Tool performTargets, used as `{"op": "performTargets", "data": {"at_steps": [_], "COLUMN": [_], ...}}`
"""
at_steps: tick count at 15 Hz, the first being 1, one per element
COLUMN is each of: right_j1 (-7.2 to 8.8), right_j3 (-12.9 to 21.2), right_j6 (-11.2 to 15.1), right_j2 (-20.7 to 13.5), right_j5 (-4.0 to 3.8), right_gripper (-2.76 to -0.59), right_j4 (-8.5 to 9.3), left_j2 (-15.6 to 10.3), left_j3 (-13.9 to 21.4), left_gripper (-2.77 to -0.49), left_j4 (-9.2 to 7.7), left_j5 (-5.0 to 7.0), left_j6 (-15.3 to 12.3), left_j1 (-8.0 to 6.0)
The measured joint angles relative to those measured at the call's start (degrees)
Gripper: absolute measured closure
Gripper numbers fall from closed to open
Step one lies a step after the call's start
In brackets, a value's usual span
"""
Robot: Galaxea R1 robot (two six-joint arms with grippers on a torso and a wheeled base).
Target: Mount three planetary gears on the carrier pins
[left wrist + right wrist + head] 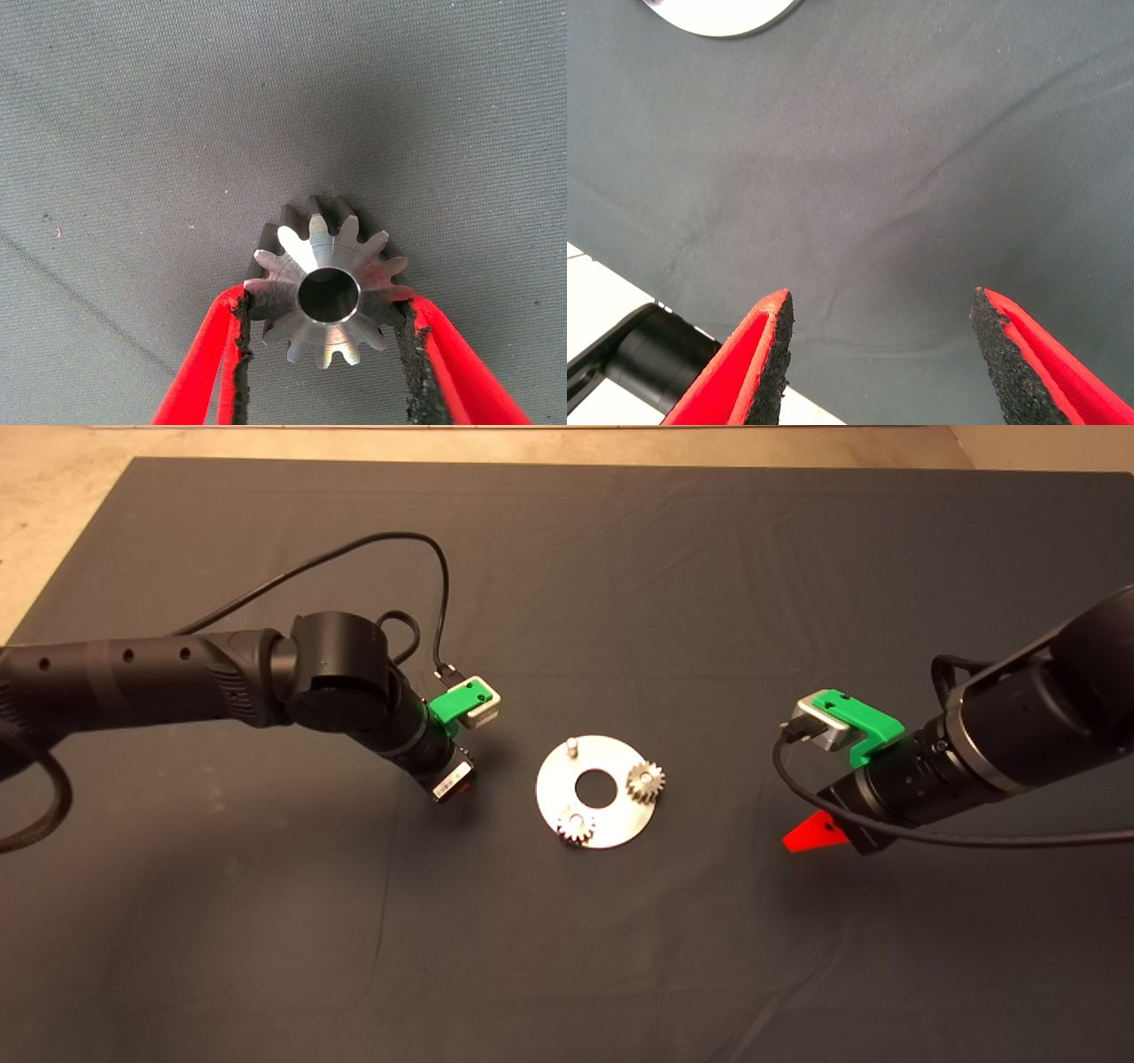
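Looking down at the mat [266, 921], we've got the left gripper [326, 354] pinched onto one planetary gear [330, 292], black pads pressing its teeth from both sides, bore facing the wrist camera. From above, that gripper [453, 781] sits just left of the disc [595, 791]. On the disc, two gears are already seated on carrier pins, one at the right rim [646, 781] and one at the near-left rim [576, 826], while the far pin [573, 745] stands bare. Over on the right, the right gripper [877, 354] is partly open with nothing between its pads, hovering above bare mat, well apart from the disc.
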Motion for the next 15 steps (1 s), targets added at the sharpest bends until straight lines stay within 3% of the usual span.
{"op": "performTargets", "data": {"at_steps": [9, 15], "right_j1": [0.00, 0.00], "right_j3": [0.00, 0.00], "right_j6": [0.00, 0.00], "right_j2": [0.00, -0.44], "right_j5": [-0.02, -0.18], "right_gripper": [-1.47, -1.47], "right_j4": [0.00, 0.00], "left_j2": [-0.02, 0.28], "left_j3": [0.24, 4.91], "left_gripper": [-0.71, -0.58], "left_j4": [0.02, 0.02], "left_j5": [0.02, 0.63], "left_j6": [0.00, -0.52], "left_j1": [0.01, -0.01]}}
